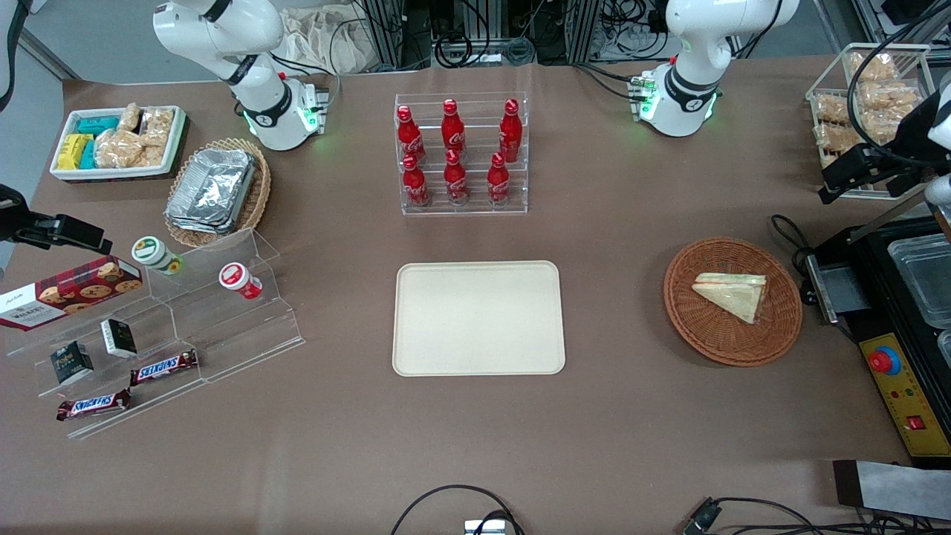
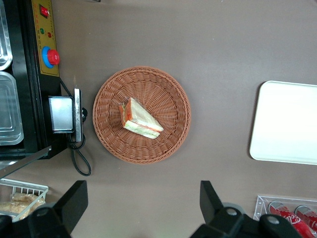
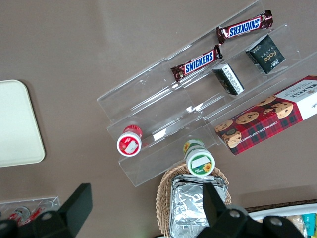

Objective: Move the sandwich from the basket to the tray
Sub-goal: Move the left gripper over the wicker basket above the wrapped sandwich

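**A:** Where does the job stand here?

**B:** At the very start, by the look of it. The sandwich point(image 1: 732, 294) lies flat in the round basket point(image 1: 698, 338), a wrapped wedge with its orange and green filling edge showing, and nothing is touching it.

**A:** And the tray?

**B:** The tray point(image 1: 478, 318) sits bare in the middle of the desk point(image 1: 617, 416), well apart from the basket, which lies toward the working arm's end. A rack of red bottles point(image 1: 455, 152) stands farther from the front camera than the tray.

**A:** What is the arm doing?

**B:** The gripper point(image 2: 141, 201) hangs high above the desk, its jaws spread wide apart and holding nothing. In the wrist view the basket and sandwich lie below it and a little off from the gap between the jaws, so it is probably not yet lined up over the wedge, though height is hard to judge from that angle.

**A:** So what is left?

**B:** Everything: the descent into the basket, the grasp on the sandwich, the lift, the carry across the open desk, and the release on the tray. No part of the move shows as done
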Tool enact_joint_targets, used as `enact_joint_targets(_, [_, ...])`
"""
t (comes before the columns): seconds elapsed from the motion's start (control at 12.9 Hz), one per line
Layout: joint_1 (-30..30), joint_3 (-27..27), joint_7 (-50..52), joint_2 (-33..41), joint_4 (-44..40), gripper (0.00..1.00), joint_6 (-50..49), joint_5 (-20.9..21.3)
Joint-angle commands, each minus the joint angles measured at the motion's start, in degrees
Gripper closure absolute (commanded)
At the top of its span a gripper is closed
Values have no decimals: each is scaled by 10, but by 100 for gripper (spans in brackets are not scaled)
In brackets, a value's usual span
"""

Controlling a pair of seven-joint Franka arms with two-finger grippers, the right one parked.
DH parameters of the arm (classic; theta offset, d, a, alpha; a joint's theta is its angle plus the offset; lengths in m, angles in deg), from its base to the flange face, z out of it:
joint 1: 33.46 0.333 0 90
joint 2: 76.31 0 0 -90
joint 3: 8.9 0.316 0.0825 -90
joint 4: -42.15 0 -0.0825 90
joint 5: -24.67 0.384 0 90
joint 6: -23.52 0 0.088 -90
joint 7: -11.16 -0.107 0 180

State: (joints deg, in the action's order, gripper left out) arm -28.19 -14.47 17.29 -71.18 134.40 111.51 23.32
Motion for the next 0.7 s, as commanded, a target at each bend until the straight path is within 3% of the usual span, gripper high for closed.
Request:
enact_joint_targets(0.0, [0, 2, 10, 9, 6, 0, -10, -8])
enact_joint_targets(0.39, [11, 6, 34, -23, 19, 0, -17, -7])
enact_joint_targets(0.62, [47, 12, 62, -32, 77, 0, 31, -7])
